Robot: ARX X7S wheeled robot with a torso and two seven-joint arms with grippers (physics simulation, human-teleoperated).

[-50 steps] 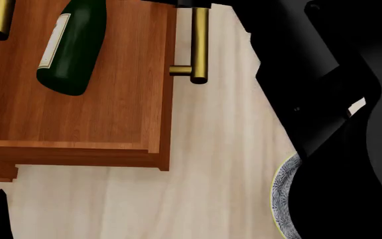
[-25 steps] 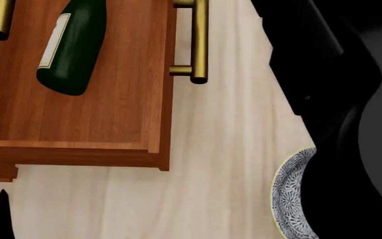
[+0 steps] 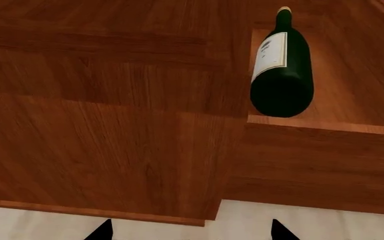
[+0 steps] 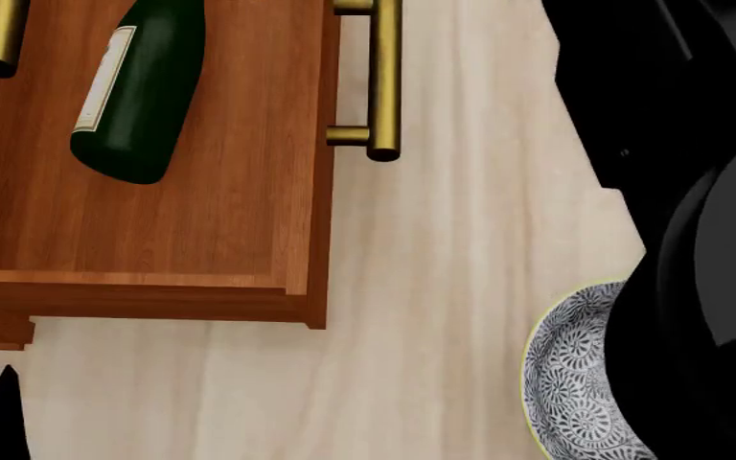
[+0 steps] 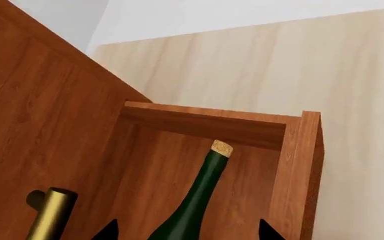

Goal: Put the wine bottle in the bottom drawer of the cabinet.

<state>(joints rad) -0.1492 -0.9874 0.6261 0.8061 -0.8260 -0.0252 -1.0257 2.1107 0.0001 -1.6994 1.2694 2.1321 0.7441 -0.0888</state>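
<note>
Lying on its side in the open bottom drawer (image 4: 215, 230), wine bottle (image 4: 138, 91) shows a white label, print too small to read. Cork end points toward the drawer's far wall in right wrist view. Left gripper (image 3: 188, 231) and right gripper (image 5: 186, 234): only dark fingertips visible, spread apart, holding nothing. Patterned bowl (image 4: 573, 379) sits on pale tabletop near the robot's body.

A home-like room in a simulator's render is suggested. A reddish-brown wooden cabinet (image 3: 112, 125) with brass handles (image 4: 383, 77) is set on a pale wood tabletop (image 4: 445, 287), and a wine bottle (image 4: 138, 86) and a patterned bowl (image 4: 573, 374) are seen.
</note>
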